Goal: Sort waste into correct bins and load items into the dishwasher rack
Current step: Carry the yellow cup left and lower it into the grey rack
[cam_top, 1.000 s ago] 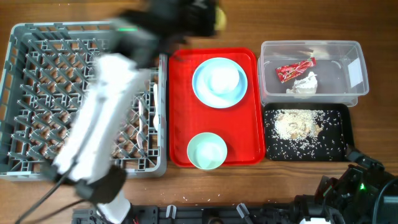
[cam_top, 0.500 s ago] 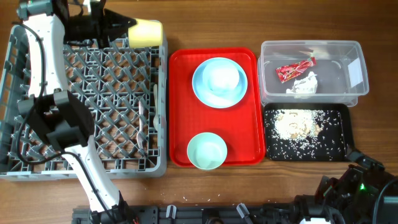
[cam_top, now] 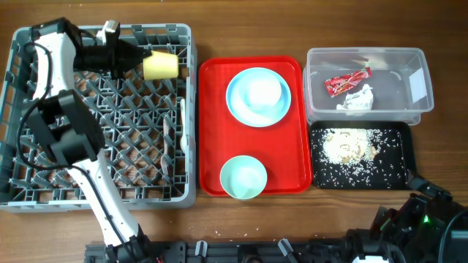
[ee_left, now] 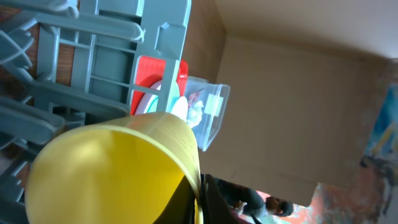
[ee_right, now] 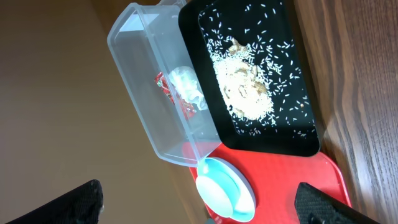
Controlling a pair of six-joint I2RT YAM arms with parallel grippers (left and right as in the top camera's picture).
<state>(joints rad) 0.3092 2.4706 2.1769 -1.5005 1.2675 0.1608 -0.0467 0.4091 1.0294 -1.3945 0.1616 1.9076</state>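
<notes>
Overhead, the left arm (cam_top: 53,58) reaches across the far side of the dishwasher rack (cam_top: 44,183), its link lying level above the pegs. The left gripper (cam_top: 141,61) is clenched on the rim of the yellow cup (cam_top: 161,66), which lies on its side over the rack's far right part. I cannot tell whether it touches the pegs. A white utensil (cam_top: 182,120) stands near the rack's right wall. On the red tray (cam_top: 212,131), the pale blue plate (cam_top: 257,96) sits far and the mint bowl (cam_top: 243,177) near. The clear tub (cam_top: 409,84) holds the red wrapper (cam_top: 347,82) and the napkin (cam_top: 357,99). The black tray (cam_top: 395,172) holds rice scraps (cam_top: 344,146). The right gripper (ee_right: 200,208) hangs released, fingers spread wide, gripping nothing.
</notes>
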